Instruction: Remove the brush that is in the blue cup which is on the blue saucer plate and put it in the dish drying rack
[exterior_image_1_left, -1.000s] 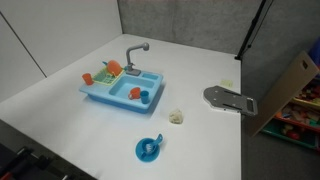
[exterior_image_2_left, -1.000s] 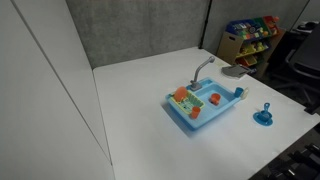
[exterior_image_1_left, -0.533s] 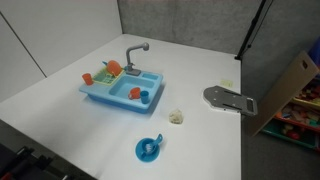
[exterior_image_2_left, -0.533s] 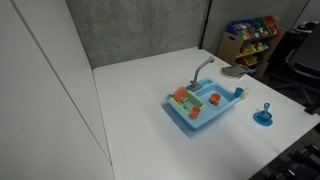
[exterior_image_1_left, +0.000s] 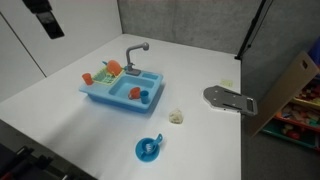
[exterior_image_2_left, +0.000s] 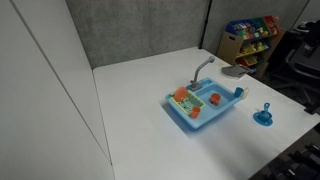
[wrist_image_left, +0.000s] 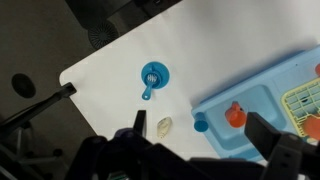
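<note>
Near the table's (exterior_image_1_left: 60, 110) front edge, well apart from the sink unit (exterior_image_1_left: 108, 99), the blue cup (exterior_image_1_left: 149, 149) is seen standing on the blue saucer plate (exterior_image_1_left: 139, 155). The brush (exterior_image_1_left: 151, 146) shows as a pale fleck inside it, with its blue handle sticking out over the rim. Nothing is grasped yet: the gripper (wrist_image_left: 197, 125) is held high above the scene, jaws spread and empty. The approach is judged the step in hand. A descent centred over the cup and a fine pinch on the slim brush are called for before any carry to the dish drying rack (exterior_image_1_left: 101, 79) at far left.
</note>
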